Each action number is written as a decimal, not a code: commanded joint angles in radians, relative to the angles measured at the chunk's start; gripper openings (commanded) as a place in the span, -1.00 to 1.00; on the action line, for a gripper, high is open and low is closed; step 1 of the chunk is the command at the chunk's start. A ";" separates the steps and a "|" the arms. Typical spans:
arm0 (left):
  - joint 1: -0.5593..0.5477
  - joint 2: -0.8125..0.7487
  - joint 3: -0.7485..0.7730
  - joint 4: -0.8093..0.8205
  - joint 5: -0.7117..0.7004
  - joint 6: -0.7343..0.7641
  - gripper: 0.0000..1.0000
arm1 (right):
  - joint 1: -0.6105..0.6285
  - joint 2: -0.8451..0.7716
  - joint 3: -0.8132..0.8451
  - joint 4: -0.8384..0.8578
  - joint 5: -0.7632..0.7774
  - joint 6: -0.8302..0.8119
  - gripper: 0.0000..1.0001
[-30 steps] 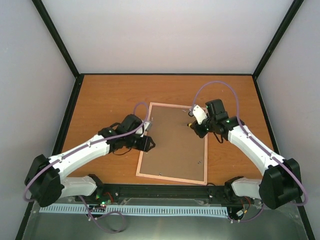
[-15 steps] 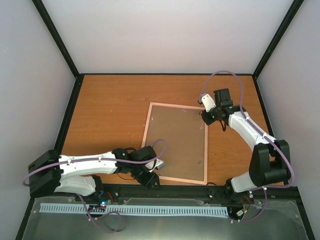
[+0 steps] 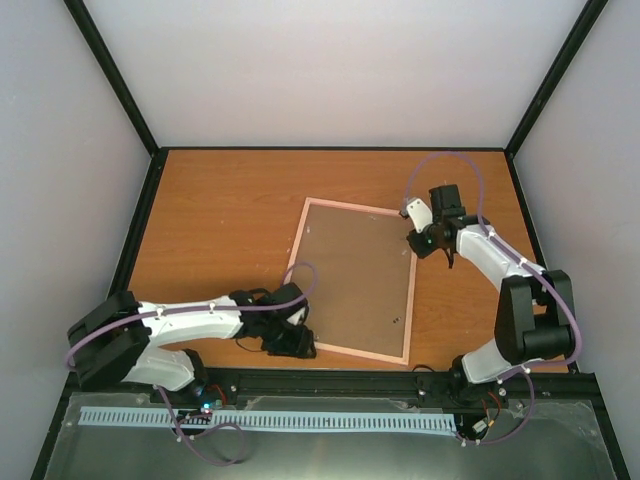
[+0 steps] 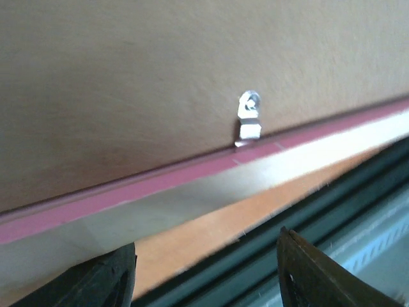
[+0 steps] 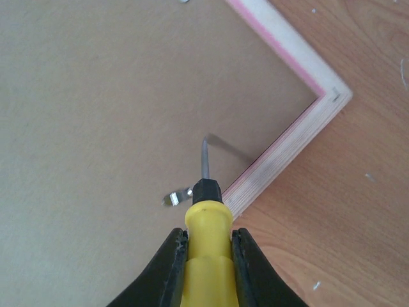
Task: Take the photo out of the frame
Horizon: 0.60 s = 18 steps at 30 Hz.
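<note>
Lying face down on the tabletop (image 3: 220, 220), right of centre in the top view, the frame (image 5: 284, 150) shows only its pale pink-edged back and the brown backing board (image 3: 355, 275). The photo is hidden beneath that board. The left gripper (image 4: 208, 242) sits at the frame's 7 o'clock corner, released, nothing between its spread fingers, facing a small metal clip (image 4: 249, 121) on the near rail. At the 1 o'clock corner the right gripper (image 5: 208, 240) is clenched on a yellow-handled screwdriver (image 5: 206, 217), its tip over the board near another clip (image 5: 177, 197). The board looks stiff and light and should lift from one freed edge. The photo is probably thin paper, which is limp and quick to crease, so it is best pinched at a corner or margin.
</note>
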 commanded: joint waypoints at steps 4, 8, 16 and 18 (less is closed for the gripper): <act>0.265 -0.034 -0.001 0.083 -0.111 0.025 0.22 | -0.004 -0.099 -0.067 0.000 0.004 -0.021 -0.94; 0.452 0.088 0.073 0.183 -0.116 0.126 0.22 | -0.004 -0.121 -0.093 0.007 -0.020 -0.006 -0.94; 0.607 0.428 0.369 0.153 -0.224 0.165 0.10 | -0.004 -0.142 -0.102 -0.009 -0.061 0.013 -0.95; 0.606 0.477 0.418 0.132 -0.267 0.161 0.07 | -0.004 -0.140 -0.105 -0.006 -0.067 0.014 -0.94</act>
